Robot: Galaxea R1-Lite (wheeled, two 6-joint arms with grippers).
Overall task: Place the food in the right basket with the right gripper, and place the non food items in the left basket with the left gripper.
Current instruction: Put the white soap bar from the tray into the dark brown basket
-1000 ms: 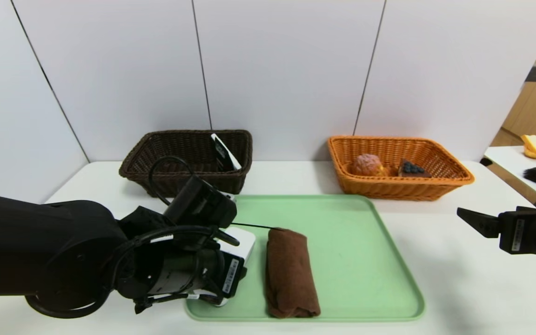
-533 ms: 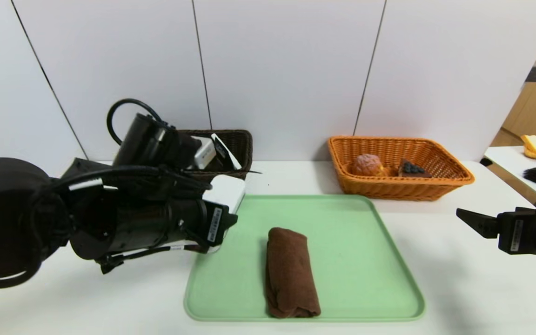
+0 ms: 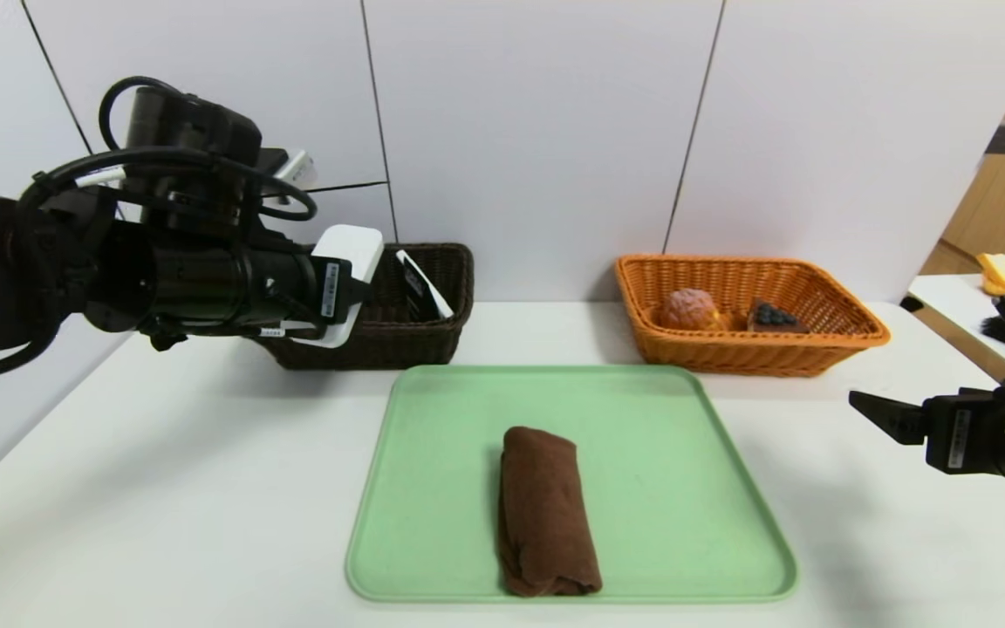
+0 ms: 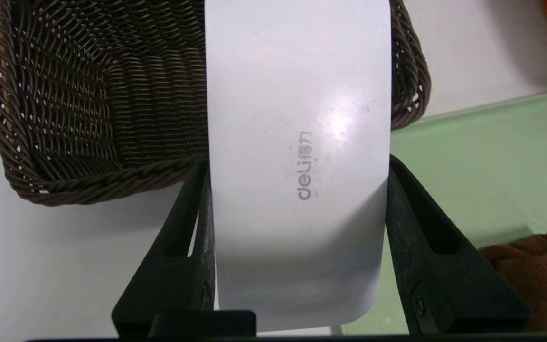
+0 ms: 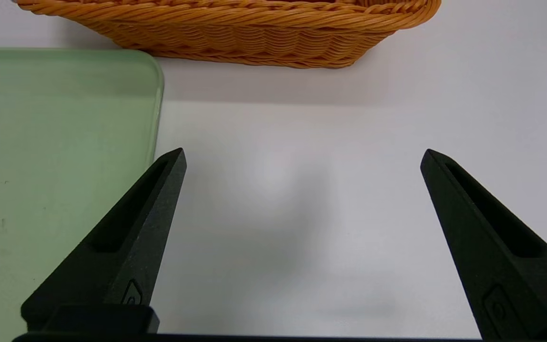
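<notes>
Fingers [image 4: 202,237] above white table [image 3: 162,488].

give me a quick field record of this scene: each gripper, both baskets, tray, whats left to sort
left gripper: shut on the white case, raised beside the dark brown basket
right gripper: open, empty, above the table to the right of the tray
dark brown basket: holds a flat black and white item
orange basket: holds the bun and cake slice
green tray: only the rolled brown towel
left to sort: white case, rolled brown towel
</notes>
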